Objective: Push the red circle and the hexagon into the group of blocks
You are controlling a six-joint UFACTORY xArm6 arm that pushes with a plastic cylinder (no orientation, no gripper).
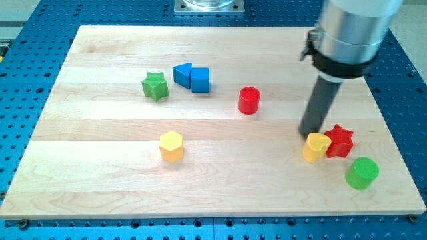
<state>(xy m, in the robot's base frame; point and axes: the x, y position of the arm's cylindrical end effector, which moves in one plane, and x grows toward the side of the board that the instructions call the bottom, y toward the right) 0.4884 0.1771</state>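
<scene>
The red circle (249, 100) stands right of the board's middle, toward the view's top. The yellow hexagon (171, 146) lies left of centre, lower down. A group of blocks sits at the view's right: a yellow block (315, 147), a red star (339, 141) touching it, and a green cylinder (361, 173) a little below. My tip (309, 135) stands just above the yellow block, touching or nearly touching it, left of the red star. The red circle is well to the tip's left.
A green star (155, 86), a blue triangle (182, 73) and a blue cube (200, 80) cluster at the upper left. The wooden board (87, 167) lies on a blue perforated table. The arm's grey body (350, 30) hangs over the upper right.
</scene>
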